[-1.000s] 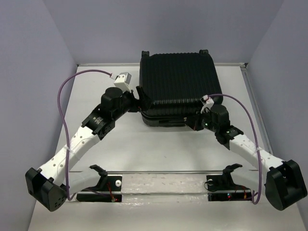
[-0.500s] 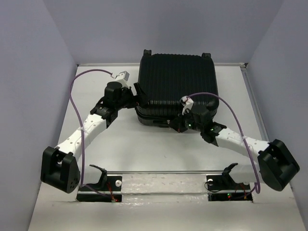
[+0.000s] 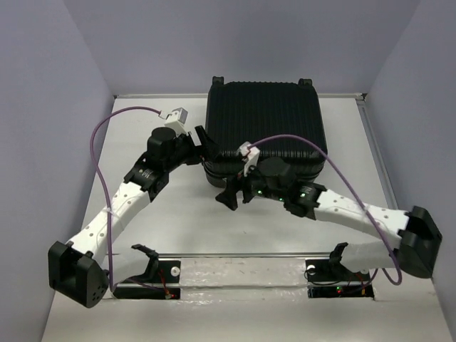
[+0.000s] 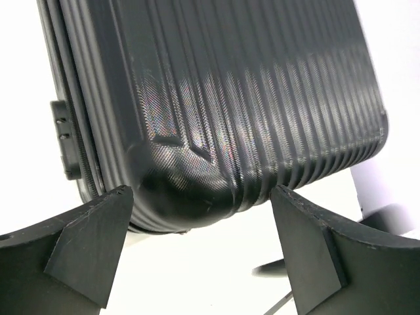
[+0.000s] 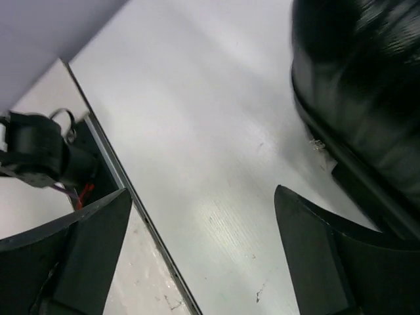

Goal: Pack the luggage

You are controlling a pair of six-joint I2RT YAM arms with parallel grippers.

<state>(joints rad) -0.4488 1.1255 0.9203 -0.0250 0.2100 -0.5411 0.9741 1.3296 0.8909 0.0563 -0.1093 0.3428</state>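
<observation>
Luggage [image 3: 263, 125] closed, lying flat at far centre of table [image 3: 178, 214]; near edge partly hidden behind right arm. Left gripper [image 4: 200, 191] spread wide, straddling its near-left corner; contact unclear. Right gripper [image 5: 202, 191] spread, empty, over table just beside the blurred shell.

The luggage [image 3: 263, 128] lies on the table [image 3: 182, 224], toward its far edge.

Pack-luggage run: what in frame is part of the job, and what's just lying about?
Part of the job:
- luggage, closed, lying flat
- left gripper, open, astride the luggage's near-left corner
- right gripper, open and empty, by its front edge

Just there:
- table
- metal rail along the near edge
- purple cables on the arms
</observation>
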